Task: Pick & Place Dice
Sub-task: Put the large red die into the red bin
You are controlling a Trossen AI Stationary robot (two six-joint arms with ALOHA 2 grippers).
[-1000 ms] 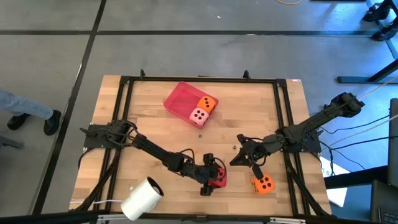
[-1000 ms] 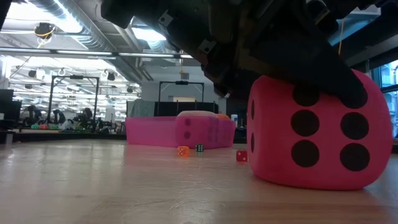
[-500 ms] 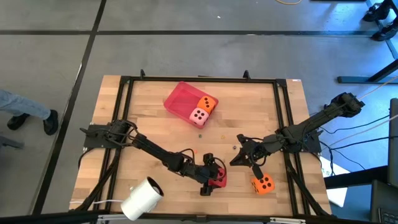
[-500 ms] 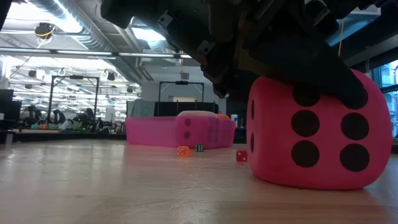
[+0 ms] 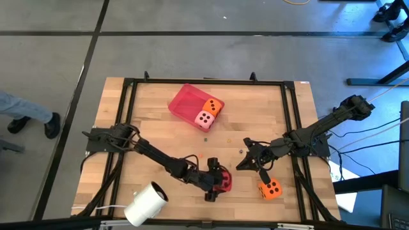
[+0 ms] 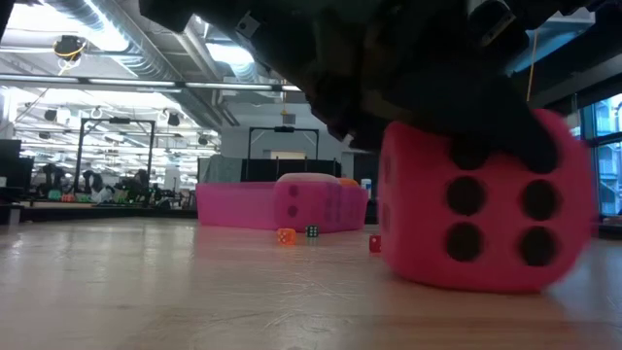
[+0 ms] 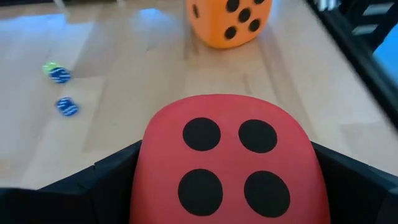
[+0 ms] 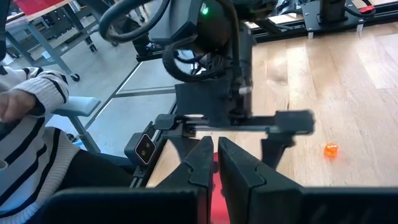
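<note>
A red die [image 5: 223, 181] with dark pips sits near the table's front edge, between the fingers of my left gripper [image 5: 216, 183]. In the left wrist view it [image 7: 227, 162] fills the gap and shows a four-pip face. An orange die [image 5: 270, 188] rests on the table to its right. Another orange die [image 5: 213, 107] and a pink die [image 5: 204, 119] lie in the red tray [image 5: 184, 99] at the far side. My right gripper [image 5: 246, 161] hovers shut, left of the orange die and holding nothing. My left gripper pinches the red die by two opposite side faces, one finger [image 7: 99, 183] on each side [image 7: 144, 180]. The fingers slant down at it from the table's left. The die sits upright, its bottom [image 6: 476, 284] at the tabletop; whether it is clear of the wood cannot be told.
A white roll [image 5: 146, 203] lies at the front left corner. Tiny coloured beads [image 7: 59, 73] are scattered mid-table. A black frame [image 5: 128, 128] runs round the tabletop. A person's striped sleeve [image 8: 25, 118] shows beyond the table's front edge.
The red die has shifted a little toward the table's left in the low view and shows blurred, with my left gripper turning slightly on it. My right arm has kept still.
</note>
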